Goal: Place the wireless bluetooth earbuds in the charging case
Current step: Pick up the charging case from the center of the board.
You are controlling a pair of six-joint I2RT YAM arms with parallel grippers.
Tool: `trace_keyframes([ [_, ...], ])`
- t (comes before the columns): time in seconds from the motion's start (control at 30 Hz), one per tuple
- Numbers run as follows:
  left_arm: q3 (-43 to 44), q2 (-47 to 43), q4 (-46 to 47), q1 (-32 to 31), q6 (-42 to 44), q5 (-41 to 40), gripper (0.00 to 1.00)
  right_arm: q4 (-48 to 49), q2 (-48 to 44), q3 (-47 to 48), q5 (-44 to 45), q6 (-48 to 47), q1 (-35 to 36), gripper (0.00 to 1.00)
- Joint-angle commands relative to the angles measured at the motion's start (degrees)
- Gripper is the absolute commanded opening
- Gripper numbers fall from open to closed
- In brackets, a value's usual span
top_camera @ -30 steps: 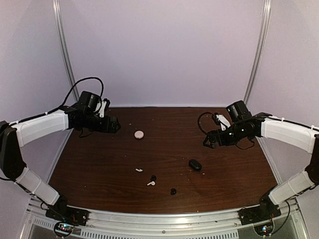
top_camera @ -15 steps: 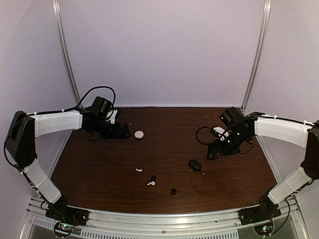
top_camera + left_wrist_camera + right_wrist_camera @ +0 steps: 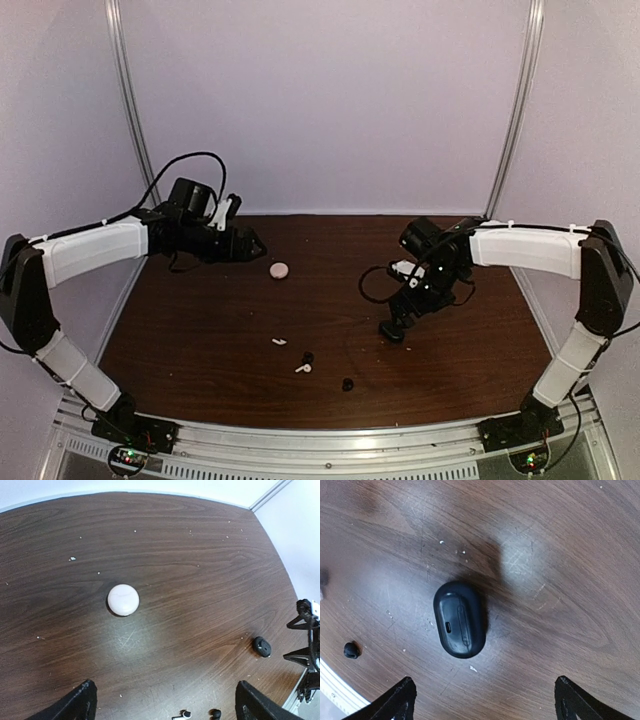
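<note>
The black oval charging case point(image 3: 391, 331) lies closed on the brown table, right of centre. My right gripper point(image 3: 404, 312) hovers just above it, open and empty. In the right wrist view the case point(image 3: 459, 619) lies just ahead of the gripper point(image 3: 485, 705), between the lines of the spread fingers. Two tiny black earbuds lie loose near the front: one point(image 3: 308, 357) by the white earbuds, one point(image 3: 348, 384) nearer the edge. One shows in the right wrist view point(image 3: 351, 650). My left gripper point(image 3: 250, 245) is open and empty at the back left, above the table.
A pale pink round case point(image 3: 279, 270) lies at centre back, also in the left wrist view point(image 3: 123, 600). Two white stemmed earbuds point(image 3: 279, 342) point(image 3: 302, 368) lie beside the black ones. The left wrist view also shows the black case point(image 3: 262, 646) far right.
My right gripper has moved left and down from the right side of the table to just over the black case. My left gripper has shifted right toward the pink case.
</note>
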Motion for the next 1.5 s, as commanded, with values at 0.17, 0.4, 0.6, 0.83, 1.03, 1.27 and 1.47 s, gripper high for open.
trace_keyframes([
  [0.17,-7.81,-8.04,6.71,-0.29,-0.55,-0.48,0.98,-1.02,9.29,7.2,2.79,-0.52,4.06,0.94],
  [0.4,-10.76,-10.9,8.26,-0.36,-1.45,-0.7,0.98,-1.78,14.02,9.86,3.46,-0.37,6.47,0.91],
  [0.6,-13.17,-13.14,9.45,-0.35,-2.2,-2.79,0.98,-2.81,16.36,10.82,4.32,0.24,7.68,0.86],
  [0.83,-16.76,-15.52,13.87,-0.36,-2.77,-2.96,0.95,-3.88,19.04,12.24,5.57,0.01,8.66,0.78],
  [1.03,-19.56,-18.15,16.26,-0.33,-1.39,-3.44,0.94,-4.22,20.81,13.13,6.6,-0.52,8.6,0.62],
  [1.27,-24.82,-22.76,22.98,-0.33,-1.58,-4.73,0.94,-4.56,21.6,16.88,5.76,-0.67,7.94,0.43],
  [1.47,-25.2,-23.74,24.25,-0.35,-3.17,-6.06,0.94,-1.1,19.13,21.15,-3.01,2.47,4.04,0.37],
])
